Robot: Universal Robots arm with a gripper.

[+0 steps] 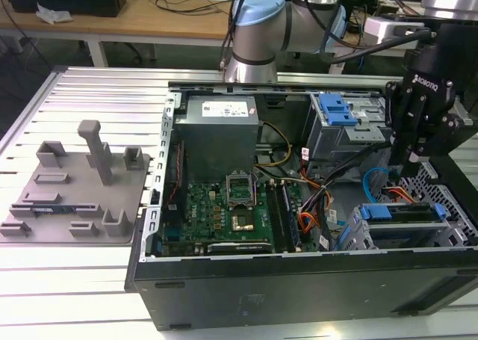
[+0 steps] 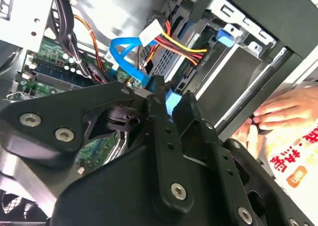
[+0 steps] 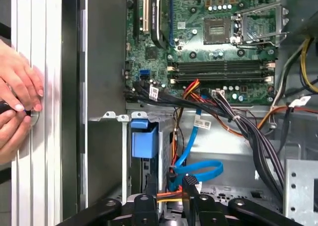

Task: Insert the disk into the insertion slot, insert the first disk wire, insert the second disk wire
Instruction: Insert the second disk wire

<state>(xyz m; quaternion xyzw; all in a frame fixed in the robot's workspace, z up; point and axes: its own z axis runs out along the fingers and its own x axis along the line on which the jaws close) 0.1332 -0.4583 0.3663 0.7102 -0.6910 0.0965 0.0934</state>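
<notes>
The disk (image 1: 396,211), in its blue carrier, lies inside the insertion slot (image 1: 357,234), the low grey cage at the exterior view's right of the open computer case. My gripper (image 1: 413,168) hangs just above the disk's rear edge. In the second wrist view my gripper (image 2: 171,104) is part open, with something blue showing between its fingers. In the first wrist view the blue wire (image 3: 198,169) loops down to my gripper (image 3: 168,186), beside the carrier's blue tab (image 3: 144,141). Red, yellow and orange wires (image 2: 179,44) run close by.
A taller bay with a blue latch (image 1: 336,112) stands behind the slot. The motherboard (image 1: 231,205) and power supply (image 1: 220,127) take up the case's left half in the exterior view. A person's hands (image 3: 15,102) rest outside the case wall. A grey fixture plate (image 1: 75,190) lies at the exterior view's left.
</notes>
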